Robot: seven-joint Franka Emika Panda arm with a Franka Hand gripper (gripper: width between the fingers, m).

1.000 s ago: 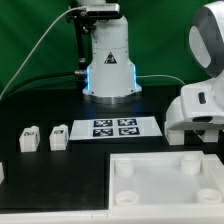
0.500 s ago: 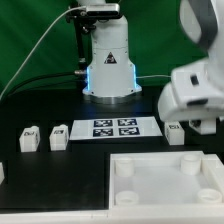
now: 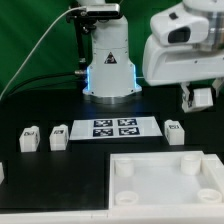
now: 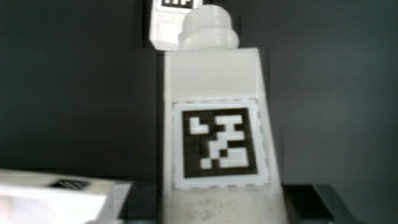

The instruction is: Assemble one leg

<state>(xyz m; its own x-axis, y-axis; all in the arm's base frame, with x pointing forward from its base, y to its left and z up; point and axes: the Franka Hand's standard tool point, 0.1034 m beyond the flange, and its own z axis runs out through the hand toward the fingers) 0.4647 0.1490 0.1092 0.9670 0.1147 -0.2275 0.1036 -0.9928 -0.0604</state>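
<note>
My gripper (image 3: 200,98) hangs raised at the exterior view's right, above the table. It is shut on a leg (image 4: 217,120). In the wrist view the white leg with its black-and-white tag stands out between my dark fingers (image 4: 143,206), its rounded tip pointing away. My gripper (image 4: 222,208) holds the leg's near end. Another leg (image 3: 175,132) stands on the black table below and to the left of my gripper. Two more legs (image 3: 30,138) (image 3: 58,135) stand at the exterior view's left.
The large white square top (image 3: 150,195) with round corner sockets lies at the front. The marker board (image 3: 113,127) lies mid-table before the robot base (image 3: 108,65). A white piece (image 3: 2,172) shows at the left edge.
My gripper has risen from table level at the right to well above it, carrying a leg. The leg on the table below it has come into view.
</note>
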